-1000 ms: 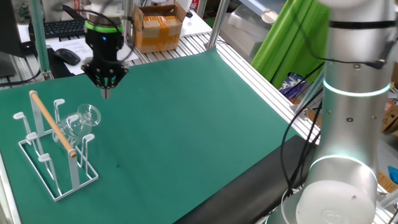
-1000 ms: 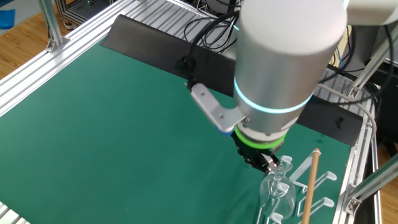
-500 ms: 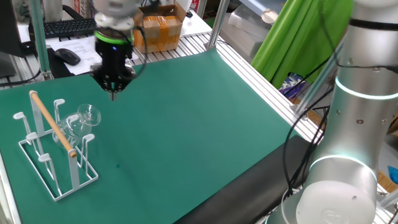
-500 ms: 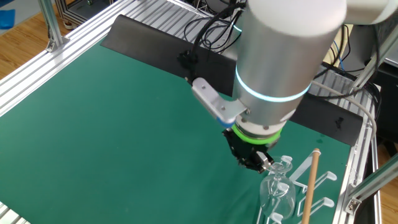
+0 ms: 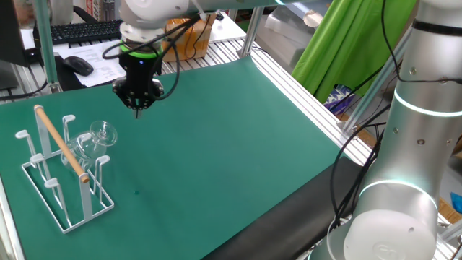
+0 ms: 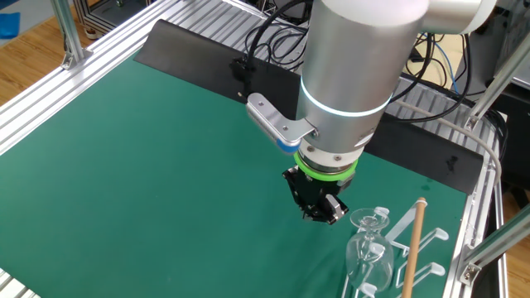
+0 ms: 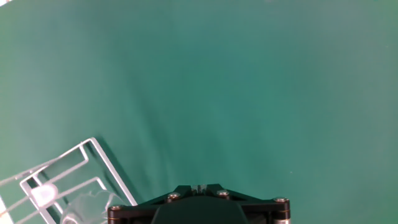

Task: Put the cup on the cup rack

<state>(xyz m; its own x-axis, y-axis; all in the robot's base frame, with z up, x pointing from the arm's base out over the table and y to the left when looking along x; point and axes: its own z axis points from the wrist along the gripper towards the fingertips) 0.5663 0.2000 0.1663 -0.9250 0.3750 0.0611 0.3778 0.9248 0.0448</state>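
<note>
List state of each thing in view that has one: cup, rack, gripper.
cup: hung tilted on a peg of the rack, foot pointing out, not held.
cup rack: upright on the green mat, one peg taken, other pegs bare.
gripper: shut, holding nothing, pointing down above the mat beside the rack, clear of the cup.

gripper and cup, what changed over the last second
The gripper slid away from the rack, toward the open middle of the mat, and dropped a little. It was shut and empty before and is the same now; nothing was grabbed or released. The cup hangs on a rack peg exactly as it did, and the rack has not shifted.
</note>
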